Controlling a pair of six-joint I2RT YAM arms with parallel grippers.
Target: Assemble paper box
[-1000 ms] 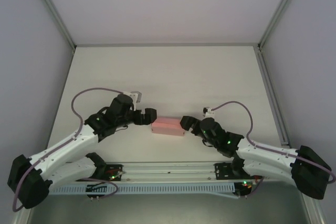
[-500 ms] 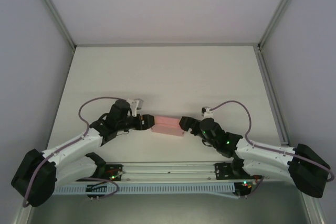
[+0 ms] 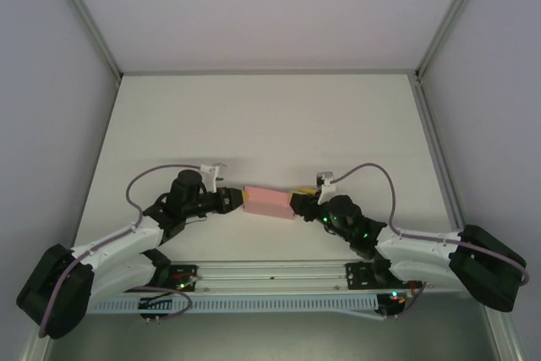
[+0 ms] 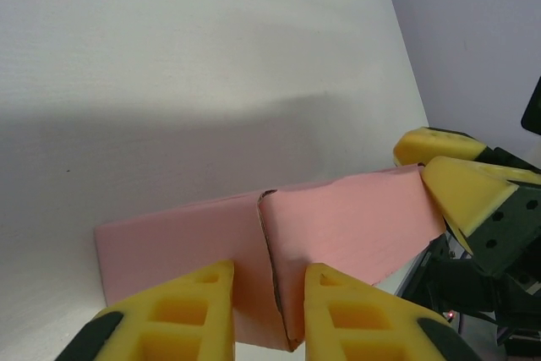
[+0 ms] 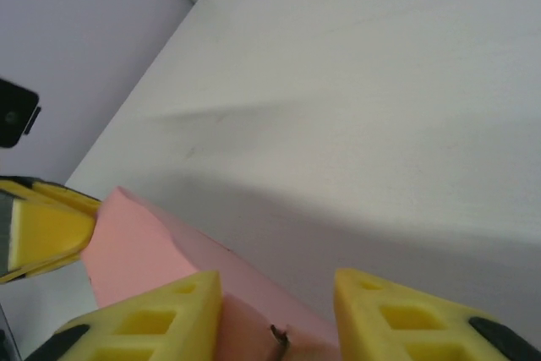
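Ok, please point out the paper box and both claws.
paper box (image 3: 269, 202), top external view, its pink top.
left claw (image 4: 268, 309), left wrist view, between its fingertips.
right claw (image 5: 279, 314), right wrist view, between its fingertips.

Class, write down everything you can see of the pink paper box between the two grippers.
The paper box is a small, oblong pink carton of thin matte card. At the end by the left gripper, two pink panels meet at a dark-edged, slightly gaping seam. The box lies lengthwise between the arms, over the near part of the white table. The left gripper pinches one end, the right gripper is still closing on the other; whether it rests on the table is unclear.
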